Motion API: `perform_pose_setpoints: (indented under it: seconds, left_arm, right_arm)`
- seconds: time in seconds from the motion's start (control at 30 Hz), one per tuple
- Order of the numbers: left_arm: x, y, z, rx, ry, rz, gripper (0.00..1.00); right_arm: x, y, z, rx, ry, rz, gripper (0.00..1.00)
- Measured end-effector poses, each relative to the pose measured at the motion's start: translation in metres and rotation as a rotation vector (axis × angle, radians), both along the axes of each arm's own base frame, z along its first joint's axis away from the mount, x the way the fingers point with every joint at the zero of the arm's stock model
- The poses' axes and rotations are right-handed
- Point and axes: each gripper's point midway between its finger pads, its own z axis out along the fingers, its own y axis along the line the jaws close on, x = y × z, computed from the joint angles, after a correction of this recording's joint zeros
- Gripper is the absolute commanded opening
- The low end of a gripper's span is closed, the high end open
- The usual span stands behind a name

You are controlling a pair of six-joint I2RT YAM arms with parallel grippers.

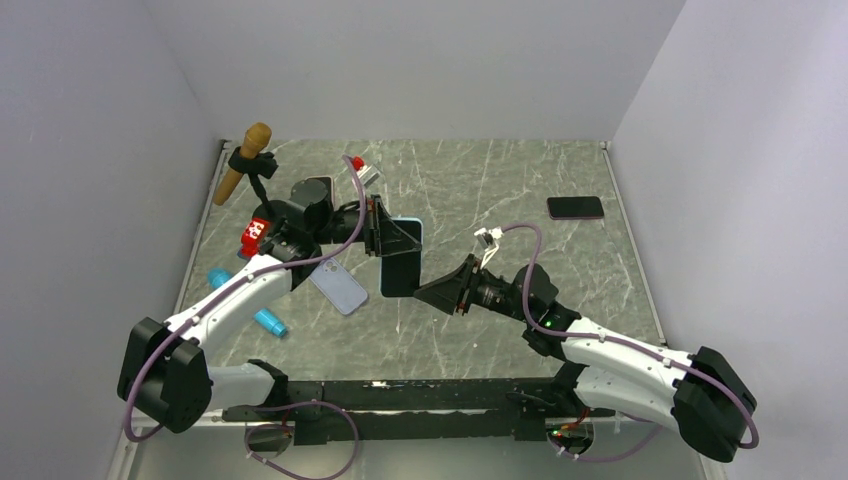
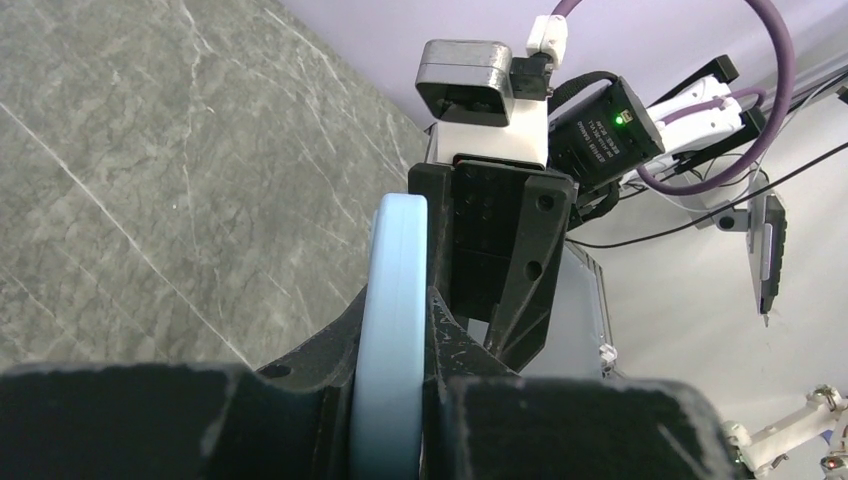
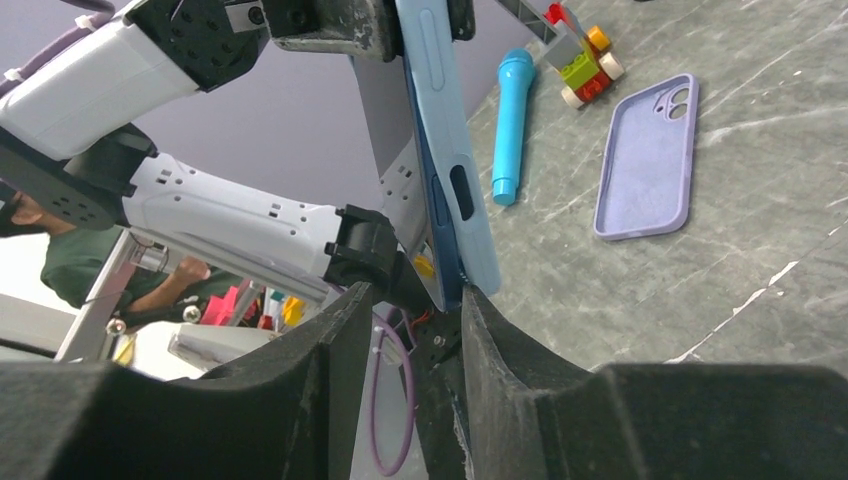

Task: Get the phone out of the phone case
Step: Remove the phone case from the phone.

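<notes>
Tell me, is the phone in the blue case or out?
Partly out: one long edge of the dark phone has risen out of the blue case rim in the right wrist view.

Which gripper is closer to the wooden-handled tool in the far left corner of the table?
Left. The left gripper, clamped on the blue-cased phone, is right of the wooden-handled tool; the right gripper is farther, beyond the phone.

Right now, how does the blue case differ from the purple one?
Colour: the blue case is light blue, the purple case lavender. Pose: the blue case is held roughly flat above the table, clamped in the left gripper. The purple case lies flat on the table, untouched. Both are phone cases.
</notes>
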Motion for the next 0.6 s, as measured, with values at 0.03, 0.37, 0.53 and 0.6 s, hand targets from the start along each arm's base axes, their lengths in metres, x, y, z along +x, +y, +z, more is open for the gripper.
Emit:
perform_pose_setpoints:
  seconds: [0.03,0.37,0.53,0.6]
  left_arm:
    - [0.000,0.000,-0.001,0.004,0.001,0.001,0.00]
    - [-0.002,-0.002,0.000,-0.001,-0.001,-0.007,0.00]
    - [-0.001,-0.005,0.003,-0.028,-0.006,-0.022,0.00]
    - [-0.001,-0.006,0.002,-0.041,0.002,-0.031,0.00]
  right_arm:
    - [0.000,0.000,0.000,0.000,0.000,0.000,0.43]
    - [-0.001,-0.001,0.004,0.010,-0.009,-0.004,0.45]
    - [0.000,0.008,0.006,0.035,-0.010,0.028,0.45]
    - [0.000,0.012,0.005,0.042,-0.010,0.044,0.45]
